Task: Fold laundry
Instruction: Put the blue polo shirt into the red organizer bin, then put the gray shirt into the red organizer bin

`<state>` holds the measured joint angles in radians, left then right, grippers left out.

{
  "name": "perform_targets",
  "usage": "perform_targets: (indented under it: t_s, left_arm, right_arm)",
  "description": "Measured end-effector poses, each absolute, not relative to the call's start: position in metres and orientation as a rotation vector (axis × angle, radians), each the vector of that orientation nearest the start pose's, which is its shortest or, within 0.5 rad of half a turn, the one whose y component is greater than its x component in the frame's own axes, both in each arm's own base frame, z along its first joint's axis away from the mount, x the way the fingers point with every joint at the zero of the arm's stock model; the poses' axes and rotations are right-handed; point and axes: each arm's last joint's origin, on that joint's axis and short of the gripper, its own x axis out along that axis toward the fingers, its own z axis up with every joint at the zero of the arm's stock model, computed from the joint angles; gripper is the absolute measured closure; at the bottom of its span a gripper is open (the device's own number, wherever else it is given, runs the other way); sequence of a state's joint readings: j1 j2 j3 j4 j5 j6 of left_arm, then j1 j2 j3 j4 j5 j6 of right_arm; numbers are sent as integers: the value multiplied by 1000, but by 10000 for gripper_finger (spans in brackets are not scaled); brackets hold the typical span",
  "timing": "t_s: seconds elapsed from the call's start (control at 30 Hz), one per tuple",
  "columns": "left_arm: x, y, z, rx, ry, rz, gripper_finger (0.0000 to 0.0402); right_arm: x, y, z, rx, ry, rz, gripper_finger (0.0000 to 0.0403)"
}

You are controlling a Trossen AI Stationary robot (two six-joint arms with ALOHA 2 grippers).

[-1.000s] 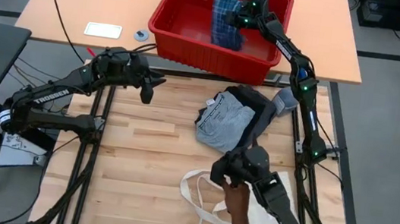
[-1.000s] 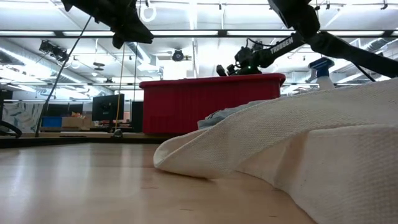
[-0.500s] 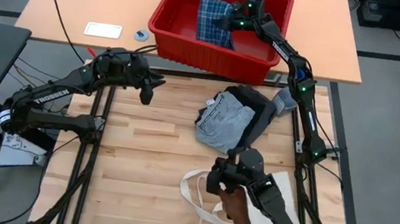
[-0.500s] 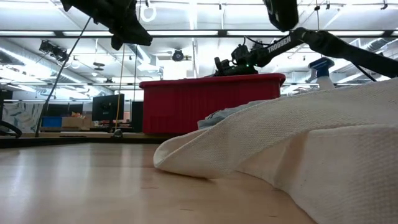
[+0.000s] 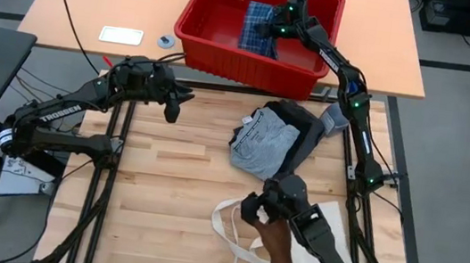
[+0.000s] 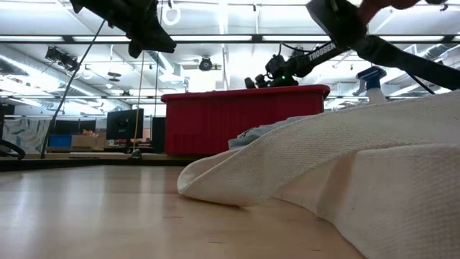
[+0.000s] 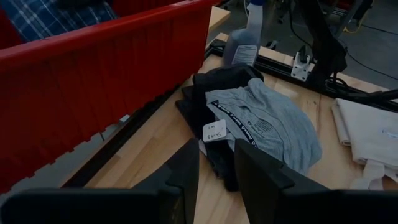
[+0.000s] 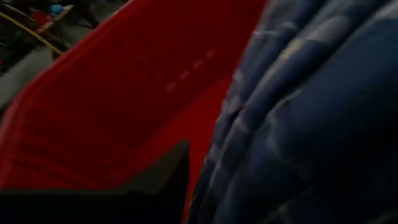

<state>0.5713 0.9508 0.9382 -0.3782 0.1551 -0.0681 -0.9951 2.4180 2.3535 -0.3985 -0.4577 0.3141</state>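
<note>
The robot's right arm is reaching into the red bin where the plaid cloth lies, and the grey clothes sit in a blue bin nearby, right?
Not quite: the high view shows the grey clothes lying directly on the wooden table, not in a bin. The rest holds.

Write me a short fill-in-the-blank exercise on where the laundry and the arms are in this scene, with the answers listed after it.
1. The plaid piece lies in the ___ bin.
2. The right gripper is over that ___.
3. The light blue-grey piece lies on the ___ table.
4. The cream ___ lies at the table's near edge.

Answers: red; bin; wooden; tote bag
</note>
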Motion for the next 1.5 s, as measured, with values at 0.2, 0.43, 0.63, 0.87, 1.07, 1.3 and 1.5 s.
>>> perform_targets:
  t_s: [0.2, 0.43, 0.63, 0.87, 1.07, 1.3, 1.5]
  left_arm:
    - [172, 105, 339, -218, 351, 425, 297]
    - [172, 105, 339, -223, 350, 426, 297]
    - [172, 105, 339, -211, 353, 407, 297]
    - [172, 104, 339, -207, 353, 389, 297]
    - [172, 104, 339, -183, 358, 385, 297]
    - [184, 109, 331, -299, 370, 252, 297]
    - [238, 113, 292, -368, 479, 54, 297]
  right_arm:
    - [300, -457, 284, 597, 294, -706, 132]
    - [287, -451, 287, 605, 419, -948, 43]
    - [279, -446, 300, 585, 420, -1114, 37]
    - [272, -418, 346, 419, 436, -1348, 54]
    - [289, -398, 368, 373, 380, -1197, 55]
    - [292, -327, 401, 624, 517, -652, 55]
    - [294, -255, 390, 768, 948, -405, 55]
